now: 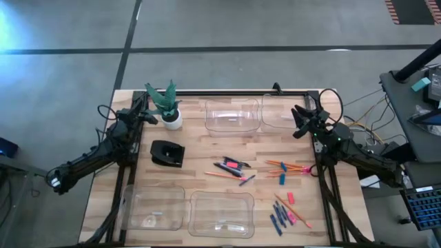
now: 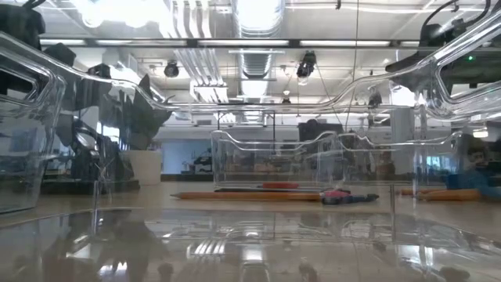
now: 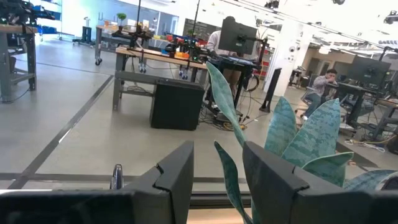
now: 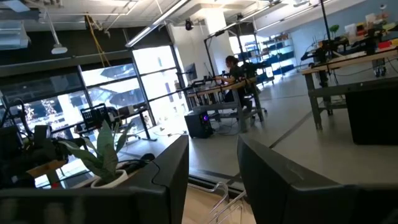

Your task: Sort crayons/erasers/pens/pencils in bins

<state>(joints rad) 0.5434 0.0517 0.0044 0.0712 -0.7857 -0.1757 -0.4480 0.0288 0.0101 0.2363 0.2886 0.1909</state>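
The pens lie in a loose heap at the middle of the wooden table, mixed with a red eraser and one orange pencil (this heap is the landmark for the rest). Right of the heap, more pencils fan out with a light-blue eraser among them. Farther toward the front right corner lie the dark-blue crayons, just beside a pink eraser.

None of the four clear bins holds any of these: two stand behind the heap along the far edge, two in front of it along the near edge.

Left of the heap sits a small black box, and behind that a potted plant in a white pot.

The left gripper hangs at the table's far left corner, beside the plant, its fingers parted with nothing between them. The right gripper hangs at the far right corner, by the rear right bin, fingers likewise apart and empty.
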